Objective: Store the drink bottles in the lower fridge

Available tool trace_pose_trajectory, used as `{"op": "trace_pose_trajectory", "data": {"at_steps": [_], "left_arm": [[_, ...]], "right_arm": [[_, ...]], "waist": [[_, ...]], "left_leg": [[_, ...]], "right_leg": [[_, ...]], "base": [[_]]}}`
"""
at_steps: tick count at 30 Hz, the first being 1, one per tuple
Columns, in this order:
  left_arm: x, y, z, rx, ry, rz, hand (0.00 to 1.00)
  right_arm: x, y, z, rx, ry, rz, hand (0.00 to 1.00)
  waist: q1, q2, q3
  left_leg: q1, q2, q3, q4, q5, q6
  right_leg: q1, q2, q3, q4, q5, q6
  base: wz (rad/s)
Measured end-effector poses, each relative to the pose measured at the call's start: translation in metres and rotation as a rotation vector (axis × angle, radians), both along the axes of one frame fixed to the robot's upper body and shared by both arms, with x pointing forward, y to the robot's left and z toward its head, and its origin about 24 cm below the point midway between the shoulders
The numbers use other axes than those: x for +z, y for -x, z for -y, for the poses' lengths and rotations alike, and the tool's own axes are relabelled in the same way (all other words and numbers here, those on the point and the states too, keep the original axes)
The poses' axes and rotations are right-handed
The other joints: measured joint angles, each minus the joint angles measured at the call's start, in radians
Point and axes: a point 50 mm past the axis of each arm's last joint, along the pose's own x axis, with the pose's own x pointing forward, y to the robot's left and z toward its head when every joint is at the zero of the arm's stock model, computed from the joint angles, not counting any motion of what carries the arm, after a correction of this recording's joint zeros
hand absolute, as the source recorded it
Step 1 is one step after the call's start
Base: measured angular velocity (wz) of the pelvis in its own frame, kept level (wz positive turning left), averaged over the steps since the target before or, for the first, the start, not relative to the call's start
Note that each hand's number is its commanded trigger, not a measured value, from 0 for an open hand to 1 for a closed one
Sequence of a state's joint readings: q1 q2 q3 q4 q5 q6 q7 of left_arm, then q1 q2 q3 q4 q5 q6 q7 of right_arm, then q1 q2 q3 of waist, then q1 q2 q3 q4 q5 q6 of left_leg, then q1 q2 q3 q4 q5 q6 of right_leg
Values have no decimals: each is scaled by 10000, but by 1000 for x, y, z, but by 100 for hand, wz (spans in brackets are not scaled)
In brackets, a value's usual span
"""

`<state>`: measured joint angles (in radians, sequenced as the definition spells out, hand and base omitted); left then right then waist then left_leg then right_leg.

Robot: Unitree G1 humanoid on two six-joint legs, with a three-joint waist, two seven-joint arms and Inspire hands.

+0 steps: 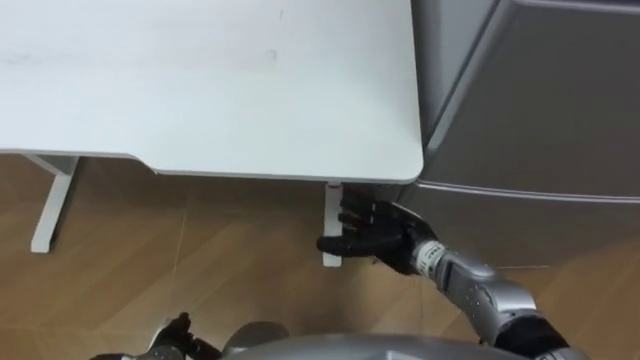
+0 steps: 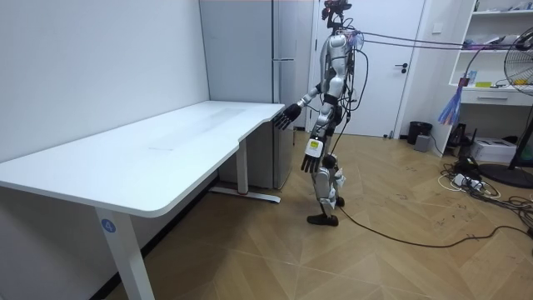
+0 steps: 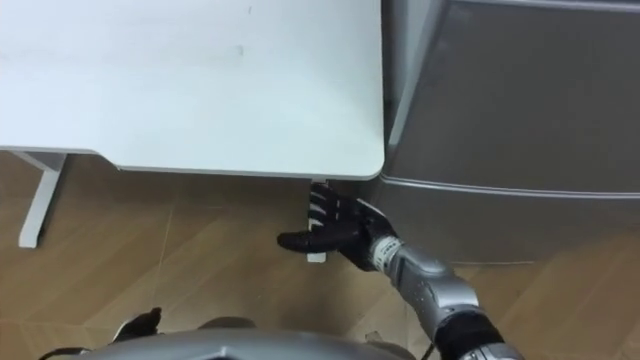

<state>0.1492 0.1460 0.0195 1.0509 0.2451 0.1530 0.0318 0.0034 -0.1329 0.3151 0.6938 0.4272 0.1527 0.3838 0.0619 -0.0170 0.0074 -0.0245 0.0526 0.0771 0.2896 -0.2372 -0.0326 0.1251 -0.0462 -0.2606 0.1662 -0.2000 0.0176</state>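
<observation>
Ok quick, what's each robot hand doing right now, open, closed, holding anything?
Right robot hand: open, holding nothing, stretched out below the table corner.
Left robot hand: low at the robot's side, open, holding nothing.

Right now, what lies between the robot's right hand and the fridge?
Nothing: the left eye view shows a bare gap from right hand to fridge, above wood floor.

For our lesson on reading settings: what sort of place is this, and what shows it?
Probably an office or lab room: a long white desk, a tall grey fridge beside it, and wall shelves by a standing fan.
</observation>
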Motion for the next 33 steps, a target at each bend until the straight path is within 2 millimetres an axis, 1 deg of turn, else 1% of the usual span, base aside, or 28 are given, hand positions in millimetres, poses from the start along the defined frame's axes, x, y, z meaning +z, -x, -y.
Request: {"op": "trace_pose_trajectory", "data": {"at_steps": [1, 3, 4, 5, 6, 8, 9, 12, 14, 16, 18, 20, 25, 29, 31, 33], "left_arm": [[0, 0, 0, 59, 8, 4, 0], [0, 0, -1, 156, 10, 27, 0], [0, 0, -1, 177, 6, 31, 0], [0, 1, -1, 206, -6, 21, 0], [0, 2, -1, 209, -12, 6, 0], [0, 2, -2, 320, 5, 12, 0], [0, 2, -2, 327, -4, 19, 0], [1, 3, -5, 297, -118, 12, 0], [1, 4, -6, 274, -161, -11, 0], [1, 8, -7, 274, -181, -72, 0], [0, 17, -9, 297, -247, -292, 0], [0, 23, -9, 374, -254, -481, 0], [-2, 38, -9, 312, -151, -1226, 0], [-3, 47, -8, 408, 52, -1753, 0], [-3, 49, -7, 335, 84, -1880, 0], [-3, 47, -7, 107, 110, -1949, 0]], "right_arm": [[-2, 2, 3, -70, 65, -136, 0], [-14, 13, 16, -523, 353, -867, 0], [-16, 16, 19, -597, 447, -1053, 0], [-22, 24, 25, -667, 696, -1451, 0], [-24, 28, 27, -693, 805, -1648, 0], [-33, 44, 35, -785, 1173, -2396, 0], [-35, 48, 37, -792, 1246, -2554, 0], [-43, 66, 44, -358, 1970, -3284, 0], [-47, 77, 50, -417, 2285, -3668, 0], [-50, 87, 57, -753, 2524, -4097, 0], [-52, 98, 65, -1016, 2858, -4430, 0], [-53, 103, 67, -1283, 2891, -4516, 0], [-54, 106, 69, -1211, 3166, -4599, 0], [-54, 106, 70, -1263, 3254, -4602, 0], [-54, 106, 71, -1338, 3263, -4618, 0], [-54, 107, 71, -1399, 3300, -4615, 0]], "waist": [[-9, -10, -6], [-50, -46, -28], [-40, -50, -31], [-38, -67, -32], [-43, -74, -32], [-65, -136, -33], [-64, -159, -39], [-142, -265, -79], [-171, -284, -74], [-332, -306, -76], [-339, -282, -46], [-344, -296, -37], [-355, -330, -15], [-354, -333, -14], [-344, -326, -11], [-346, -327, -10]], "left_leg": [[6, -3, -11, -4, 0, 0], [-15, -62, -120, -64, 16, 27], [-14, -71, -123, -73, 24, 35], [-14, -86, -123, -68, 29, 43], [-15, -93, -125, -61, 29, 44], [-16, -121, -185, -38, 35, 54], [-21, -128, -203, -33, 37, 57], [-28, -164, -244, -8, 39, 60], [10, -179, -299, 3, 39, 61], [30, -229, -483, 9, 45, 69], [30, -233, -508, 10, 46, 70], [38, -233, -502, 10, 46, 70], [146, -266, -524, 19, 43, 77], [117, -301, -532, 68, 48, 90], [77, -310, -539, 130, 41, 100], [13, -353, -572, 196, 41, 116]], "right_leg": [[21, -1, -21, 0, -2, 3], [50, -53, -183, -1, -29, 48], [51, -62, -176, -1, -30, 49], [61, -76, -181, -5, -34, 56], [72, -82, -185, -7, -39, 65], [119, -93, -216, -25, -41, 68], [125, -94, -220, -35, -41, 68], [199, -94, -189, -146, -41, 68], [272, -94, -213, -147, -41, 68], [372, -102, -304, -148, -40, 68], [377, -102, -325, -152, -41, 68], [386, -108, -399, -152, -41, 68], [513, -145, -411, -159, -46, 77], [526, -183, -417, -159, -84, 140], [521, -192, -415, -161, -103, 161], [490, -217, -411, -226, -165, 184]], "base": [[7], [12], [7], [0], [0], [6], [6], [3], [8], [22], [7], [0], [1], [0], [2], [5]]}}
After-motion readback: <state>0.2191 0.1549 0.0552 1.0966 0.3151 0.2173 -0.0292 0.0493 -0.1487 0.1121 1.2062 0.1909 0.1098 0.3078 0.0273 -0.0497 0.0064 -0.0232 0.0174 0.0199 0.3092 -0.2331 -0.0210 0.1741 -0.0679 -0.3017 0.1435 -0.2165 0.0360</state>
